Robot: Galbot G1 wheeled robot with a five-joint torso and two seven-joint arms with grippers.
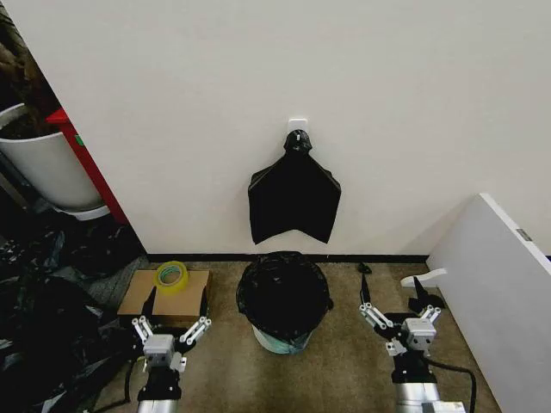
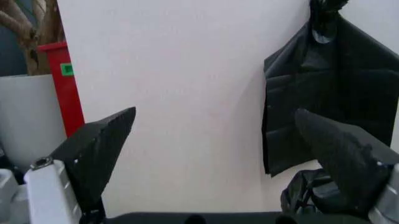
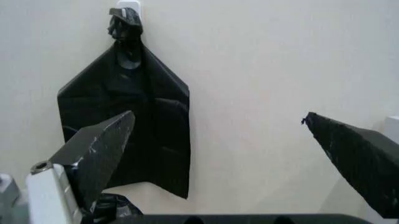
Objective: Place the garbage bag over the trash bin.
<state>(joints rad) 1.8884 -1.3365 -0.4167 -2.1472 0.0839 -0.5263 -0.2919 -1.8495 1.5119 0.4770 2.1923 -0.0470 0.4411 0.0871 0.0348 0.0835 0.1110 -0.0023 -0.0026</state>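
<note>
The trash bin [image 1: 277,341] stands on the floor by the wall, between my two arms. Just its pale translucent base shows. The wrinkly black garbage bag [image 1: 284,292] drapes over its rim and lines the inside; a bit of it shows in the left wrist view [image 2: 305,192] and the right wrist view [image 3: 115,205]. My left gripper [image 1: 176,303] [image 2: 215,111] hangs open left of the bin, holding nothing. My right gripper [image 1: 393,292] [image 3: 218,115] hangs open right of the bin, also holding nothing. Both are apart from the bag.
A flat black bundle [image 1: 294,196] hangs from a wall clip above the bin. A yellow tape roll [image 1: 170,275] lies on a cardboard box [image 1: 138,297] at left, beside black plastic sheeting [image 1: 43,318] and a large white tub [image 1: 43,168]. A white panel [image 1: 499,292] stands at right.
</note>
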